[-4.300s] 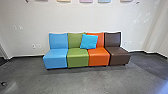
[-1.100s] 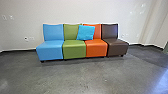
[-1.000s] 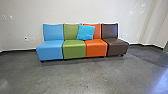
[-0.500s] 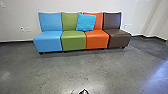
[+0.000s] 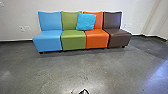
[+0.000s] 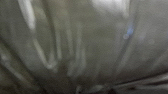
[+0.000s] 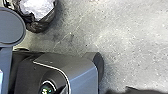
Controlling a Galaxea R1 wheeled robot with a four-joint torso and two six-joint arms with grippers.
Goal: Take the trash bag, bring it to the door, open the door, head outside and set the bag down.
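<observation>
Trash bag [image 6: 87, 45]: creased plastic, very near the left claw; whether claw is open or closed, cannot tell.

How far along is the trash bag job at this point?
Pickup looks still under way, and the grip is unclear: plastic folds lie close in the left wrist view, and the trash bag shows near the robot's base. The robot is indoors, facing a row of seats. Carrying, door opening, going outside and set-down are left.
</observation>
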